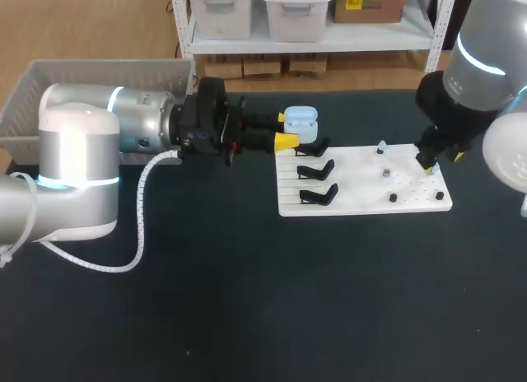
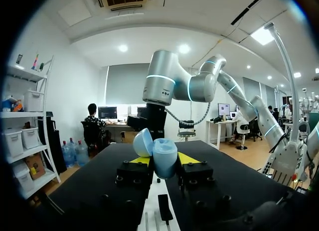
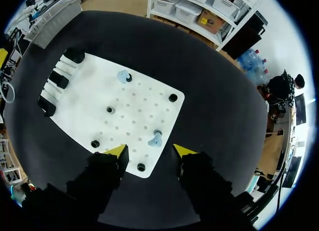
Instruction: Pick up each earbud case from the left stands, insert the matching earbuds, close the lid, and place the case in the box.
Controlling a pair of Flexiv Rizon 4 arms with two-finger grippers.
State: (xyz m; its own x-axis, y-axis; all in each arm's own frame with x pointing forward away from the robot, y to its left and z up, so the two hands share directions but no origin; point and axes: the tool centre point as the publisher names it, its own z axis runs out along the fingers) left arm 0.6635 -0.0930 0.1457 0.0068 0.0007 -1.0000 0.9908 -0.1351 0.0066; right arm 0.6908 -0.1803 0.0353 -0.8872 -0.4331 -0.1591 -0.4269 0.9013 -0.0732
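Note:
My left gripper [image 1: 284, 129] is shut on a light blue earbud case [image 1: 301, 123], held with its lid open just above the back stand. In the left wrist view the case [image 2: 164, 160] sits between the yellow fingertips [image 2: 187, 158], with its lid [image 2: 143, 142] swung back. My right gripper [image 1: 432, 163] hangs over the right end of the white board [image 1: 362, 184]. In the right wrist view my right gripper [image 3: 150, 150] is open, and a light blue earbud [image 3: 156, 139] stands on the board just ahead of the gap, untouched. A second earbud [image 3: 123, 76] stands farther along the board.
Three black stands [image 1: 318, 170] line the board's left end, all bare. Small black pegs [image 3: 173, 97] dot the board's right half. A grey basket [image 1: 90, 73] sits at the back left, behind my left arm.

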